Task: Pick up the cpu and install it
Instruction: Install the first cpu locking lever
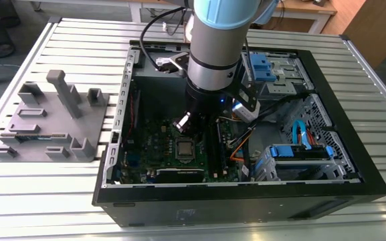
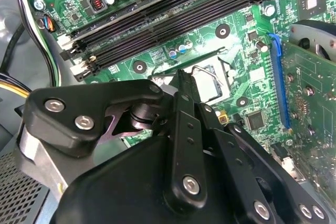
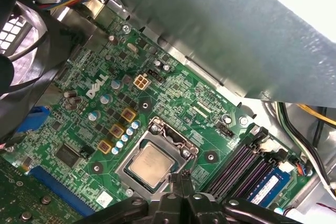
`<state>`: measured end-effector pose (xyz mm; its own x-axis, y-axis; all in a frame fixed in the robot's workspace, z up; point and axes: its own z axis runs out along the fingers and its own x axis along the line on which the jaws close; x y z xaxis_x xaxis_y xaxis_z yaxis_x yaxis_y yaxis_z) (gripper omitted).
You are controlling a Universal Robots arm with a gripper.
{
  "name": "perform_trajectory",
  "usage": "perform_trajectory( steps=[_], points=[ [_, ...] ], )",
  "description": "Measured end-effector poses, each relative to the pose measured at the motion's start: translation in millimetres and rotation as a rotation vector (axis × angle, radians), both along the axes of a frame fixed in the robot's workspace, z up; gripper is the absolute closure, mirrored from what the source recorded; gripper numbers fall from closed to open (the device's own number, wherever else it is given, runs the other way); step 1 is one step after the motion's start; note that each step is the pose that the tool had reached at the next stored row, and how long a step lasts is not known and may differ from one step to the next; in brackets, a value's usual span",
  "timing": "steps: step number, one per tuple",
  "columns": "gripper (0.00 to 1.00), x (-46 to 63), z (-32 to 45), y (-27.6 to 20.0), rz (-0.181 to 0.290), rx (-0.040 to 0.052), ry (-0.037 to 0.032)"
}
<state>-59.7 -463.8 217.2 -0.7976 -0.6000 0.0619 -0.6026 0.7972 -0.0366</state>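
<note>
The cpu (image 3: 151, 163), a flat square chip with a pale metal top, lies inside the metal-framed socket (image 3: 157, 129) of the green board (image 3: 173, 98). In the exterior view the cpu (image 1: 184, 148) shows as a pale square on the board, just in front of the arm (image 1: 213, 60). My gripper (image 3: 177, 178) hovers right at the chip's edge. Its black fingers (image 2: 181, 85) stand close together with nothing between them. In the second wrist view the fingers cover part of the socket (image 2: 212, 82).
The board sits in an open black computer case (image 1: 354, 125) with cables and blue drive bays on the exterior view's right. Black memory slots (image 2: 168, 19) run beside the socket. A grey plastic holder (image 1: 52, 125) with a memory stick (image 1: 35, 136) stands outside the case.
</note>
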Motion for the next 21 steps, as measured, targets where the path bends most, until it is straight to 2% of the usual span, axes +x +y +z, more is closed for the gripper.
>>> perform_trajectory(
  steps=[21],
  points=[
    [0.89,0.0,-3.5,-0.5,0.0,-0.002,0.0001]
  ],
)
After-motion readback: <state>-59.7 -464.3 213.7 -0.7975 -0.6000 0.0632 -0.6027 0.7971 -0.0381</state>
